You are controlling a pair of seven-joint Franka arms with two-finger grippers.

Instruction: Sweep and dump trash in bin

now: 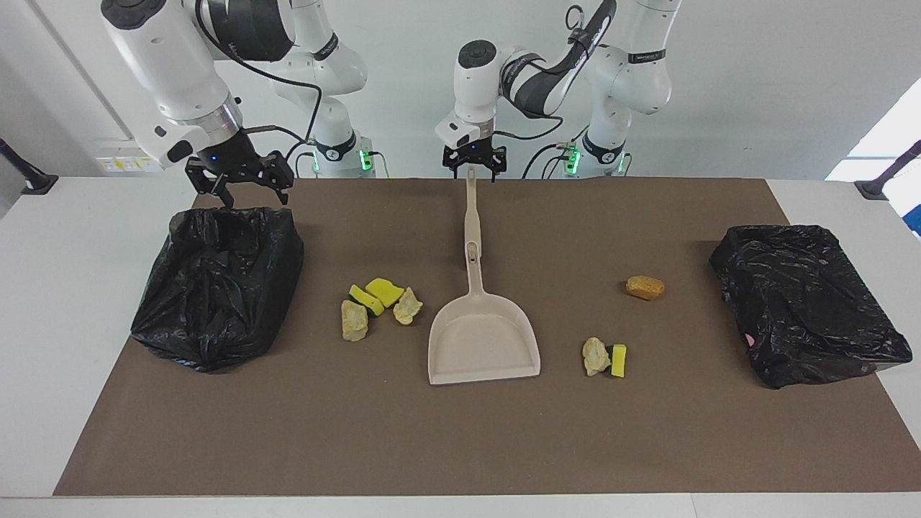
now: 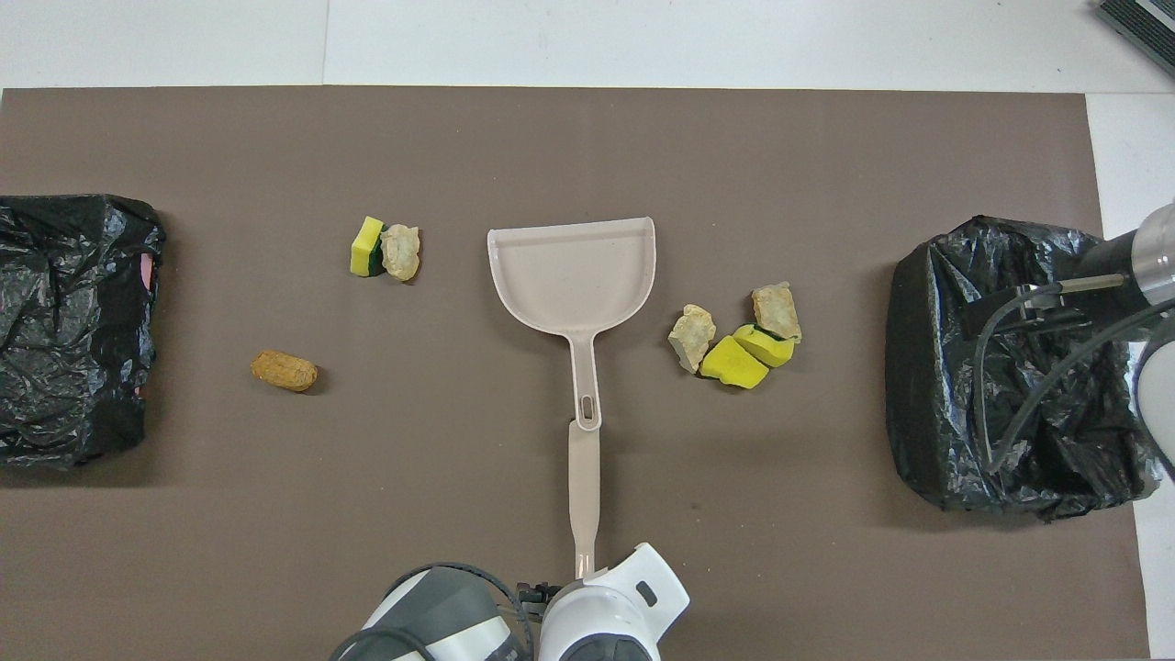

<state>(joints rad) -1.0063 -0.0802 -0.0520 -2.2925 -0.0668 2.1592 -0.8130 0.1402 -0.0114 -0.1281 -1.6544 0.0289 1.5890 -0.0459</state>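
Two black-bagged bins (image 1: 216, 288) (image 1: 806, 302) sit at either end of brown mat (image 1: 460, 432). Beige dustpan (image 1: 483, 338) lies mid-mat, handle toward robots. Trash: one cluster (2 sponge pcs, 2 beige chunks) (image 1: 378, 306) beside pan toward right arm's end; chunk + sponge pc (image 1: 604, 357) and golden-brown lump (image 1: 645, 288) toward left arm's end. Right gripper (image 1: 241, 191) over nearer rim of its bin, fingers spread, holding nothing. Left gripper (image 1: 473, 169) at dustpan handle tip, fingers released astride it.
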